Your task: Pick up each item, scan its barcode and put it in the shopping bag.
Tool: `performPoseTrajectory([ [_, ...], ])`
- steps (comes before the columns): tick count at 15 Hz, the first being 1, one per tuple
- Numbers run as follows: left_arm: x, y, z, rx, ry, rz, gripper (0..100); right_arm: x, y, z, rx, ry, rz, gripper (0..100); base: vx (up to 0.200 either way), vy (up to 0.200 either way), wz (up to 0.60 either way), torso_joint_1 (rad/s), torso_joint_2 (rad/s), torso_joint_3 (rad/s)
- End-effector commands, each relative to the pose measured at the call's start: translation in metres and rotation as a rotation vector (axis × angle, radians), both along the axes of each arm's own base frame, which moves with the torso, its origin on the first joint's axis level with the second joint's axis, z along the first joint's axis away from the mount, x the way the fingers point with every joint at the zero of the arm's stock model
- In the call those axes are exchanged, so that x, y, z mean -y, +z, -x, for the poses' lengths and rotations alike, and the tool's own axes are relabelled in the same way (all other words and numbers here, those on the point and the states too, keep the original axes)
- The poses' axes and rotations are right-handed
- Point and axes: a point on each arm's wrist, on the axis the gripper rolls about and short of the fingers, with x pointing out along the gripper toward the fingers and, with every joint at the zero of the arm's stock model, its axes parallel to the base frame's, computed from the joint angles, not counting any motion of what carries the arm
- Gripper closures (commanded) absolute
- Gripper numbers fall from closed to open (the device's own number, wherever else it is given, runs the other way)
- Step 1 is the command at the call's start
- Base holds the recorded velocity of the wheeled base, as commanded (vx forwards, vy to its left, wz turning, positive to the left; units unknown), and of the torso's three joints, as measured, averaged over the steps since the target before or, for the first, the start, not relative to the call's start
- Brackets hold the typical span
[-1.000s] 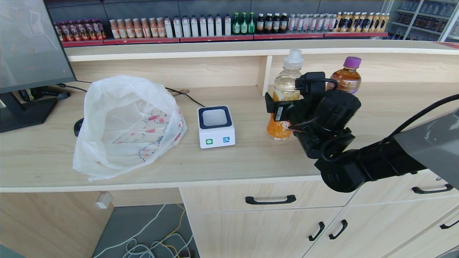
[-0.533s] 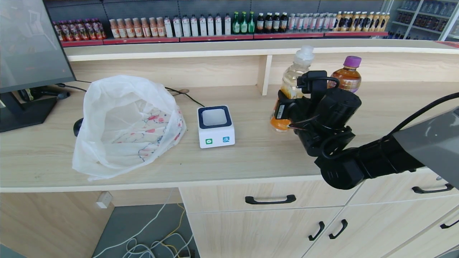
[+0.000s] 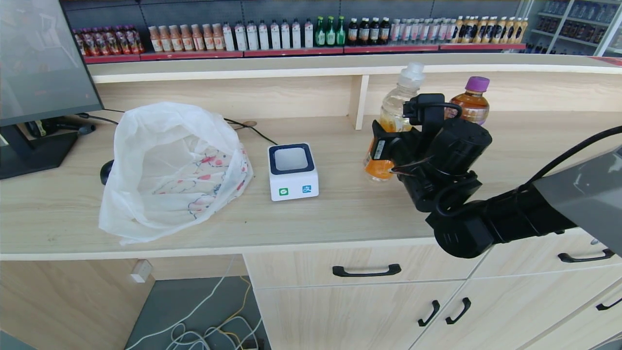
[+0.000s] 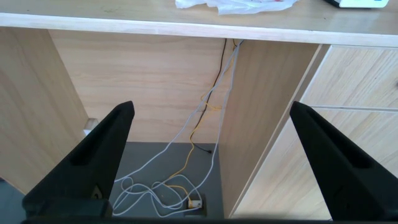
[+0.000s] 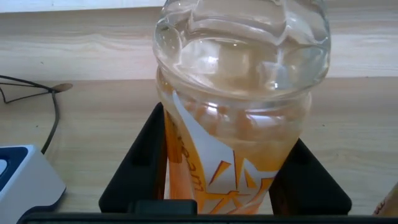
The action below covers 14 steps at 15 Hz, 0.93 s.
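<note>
Clamping tilted orange bottle (image 3: 392, 111), right pincer (image 3: 388, 148).

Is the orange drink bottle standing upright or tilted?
Tilted. The bottle, in the right gripper, leans with its cap toward the purple-capped bottle.

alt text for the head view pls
The right end effector grips an orange drink bottle, tilted, over the wooden counter. To its left sit a white scanner box and an open plastic shopping bag.
</note>
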Motion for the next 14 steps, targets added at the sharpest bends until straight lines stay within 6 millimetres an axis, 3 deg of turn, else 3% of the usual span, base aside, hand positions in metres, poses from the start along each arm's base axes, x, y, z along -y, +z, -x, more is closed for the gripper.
performPoseTrajectory([
  [1,0.000,0.000,0.000,0.002,0.001,0.000,0,0.001,0.005,0.003,0.011,0.003,-0.005,100,0.000,0.000,0.00,0.000,0.00,0.000],
  [7,0.000,0.000,0.000,0.002,0.001,0.000,0,0.008,0.014,0.017,0.024,0.008,-0.011,100,0.000,0.000,0.00,0.000,0.00,0.000],
  [10,0.000,0.000,0.000,0.000,0.001,0.000,0,0.016,0.023,0.033,0.033,0.012,-0.015,100,0.000,0.000,0.00,0.000,0.00,0.000],
  [14,0.000,0.000,0.000,0.002,-0.001,0.000,0,0.006,0.034,0.068,0.035,0.084,-0.019,100,0.000,0.000,0.00,0.000,0.00,0.000],
])
